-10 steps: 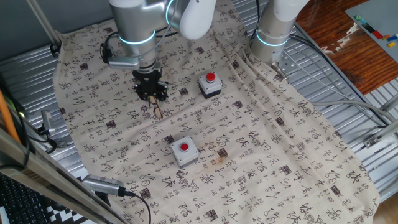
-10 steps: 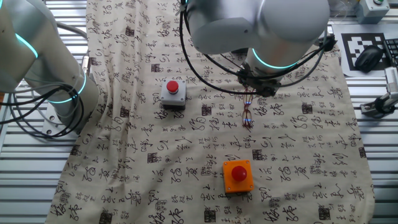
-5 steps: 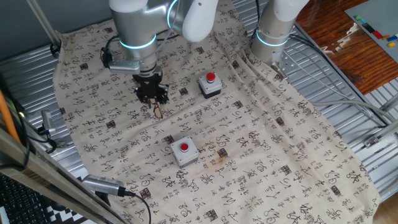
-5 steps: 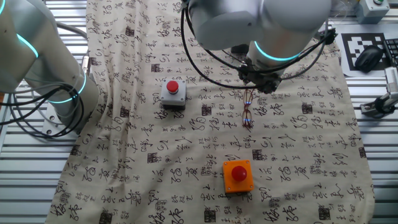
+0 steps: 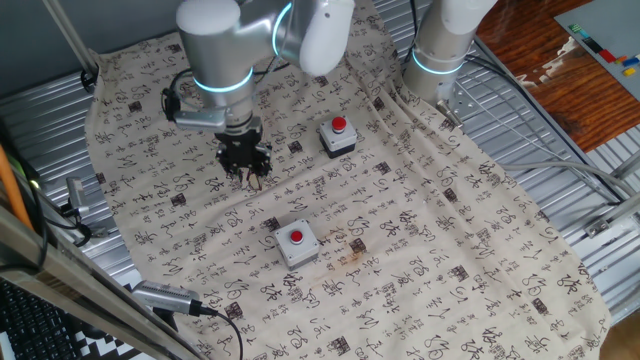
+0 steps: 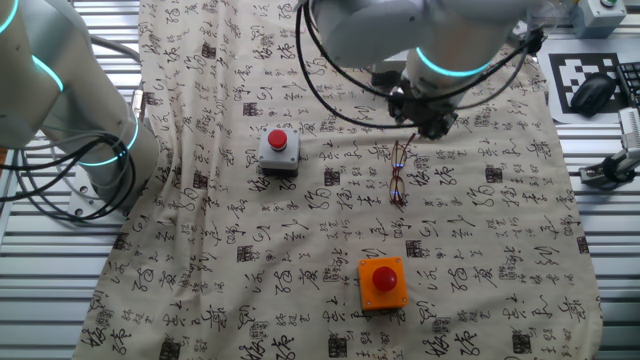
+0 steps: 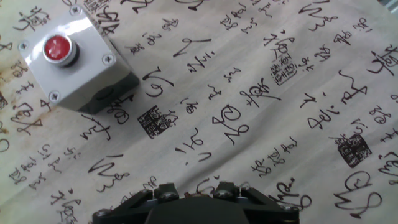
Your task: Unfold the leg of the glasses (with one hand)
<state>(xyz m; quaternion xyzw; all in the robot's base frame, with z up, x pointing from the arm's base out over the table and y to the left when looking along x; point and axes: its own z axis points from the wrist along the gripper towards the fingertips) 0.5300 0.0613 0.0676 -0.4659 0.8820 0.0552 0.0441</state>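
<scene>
The glasses (image 6: 399,182) are thin, reddish-brown wire frames lying on the printed cloth, and they also show just below the fingers in one fixed view (image 5: 256,179). One leg (image 6: 408,150) angles away from the frame up to my gripper (image 6: 425,130). My gripper (image 5: 246,164) stands low over the cloth at the far end of the glasses. In the hand view no wire shows between the two fingers of the gripper (image 7: 198,190). The jaws are partly open. The lenses are out of the hand view.
A grey button box (image 5: 338,137) with a red button stands near the gripper; it also shows in the other fixed view (image 6: 279,149). A second box (image 5: 295,243) (image 6: 383,282) sits nearer the cloth's front. A grey box (image 7: 73,57) shows in the hand view. Another arm's base (image 5: 440,50) stands at the cloth's edge.
My gripper has moved a little away from the frame, and the leg now shows more clearly. The frame itself has stayed in place.
</scene>
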